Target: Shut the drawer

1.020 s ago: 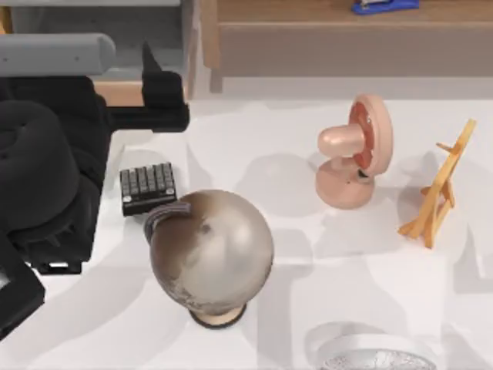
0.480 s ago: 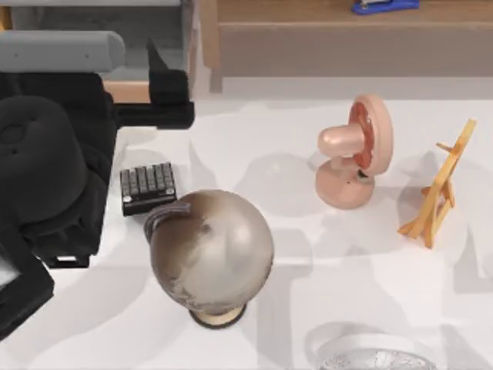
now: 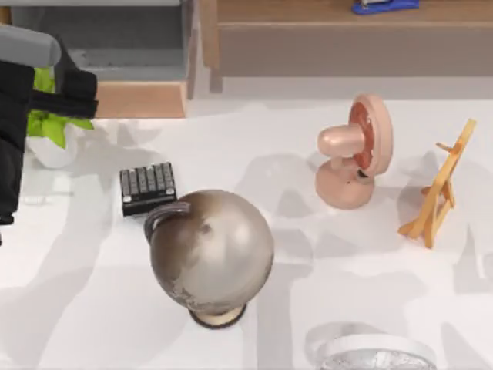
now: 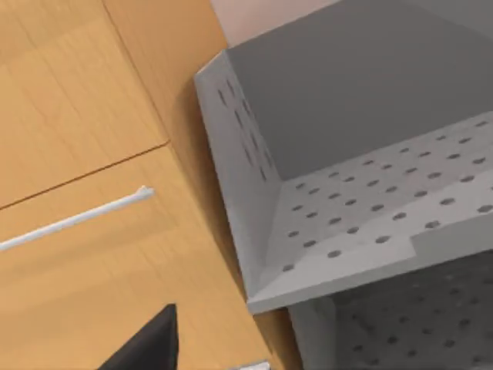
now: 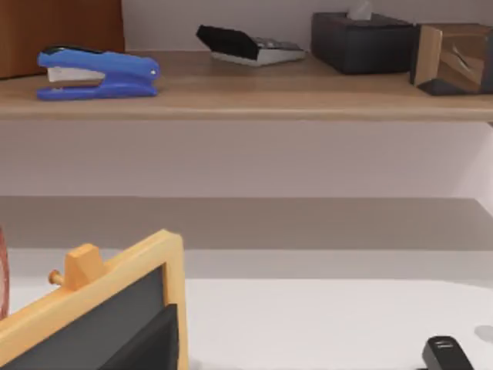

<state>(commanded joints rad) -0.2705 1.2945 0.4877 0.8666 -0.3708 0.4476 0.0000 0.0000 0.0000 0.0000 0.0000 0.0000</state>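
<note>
The drawer stands pulled out at the table's back left, showing its grey inner floor (image 3: 115, 42) and light-tan front panel (image 3: 139, 99). My left gripper (image 3: 85, 99) sits at the far left, just left of the front panel and above a potted plant. The left wrist view looks closely at the drawer's grey perforated walls (image 4: 362, 193) beside tan wood (image 4: 92, 254), with a dark part of the left gripper (image 4: 148, 345) at the frame's edge. A dark part of my right gripper (image 5: 148, 347) shows in the right wrist view, near a small easel board (image 5: 100, 304).
A green plant in a white pot (image 3: 50, 131) stands under the left arm. A black keypad (image 3: 146, 187), a globe (image 3: 212, 254), a pink fan (image 3: 354, 150), a yellow easel (image 3: 439, 185) and a white fan (image 3: 370, 356) stand on the table. A shelf unit (image 3: 347, 46) holds a blue stapler (image 3: 385, 6).
My left arm has pulled back to the left, away from the drawer's front panel, uncovering the plant and the panel. The drawer has not visibly moved.
</note>
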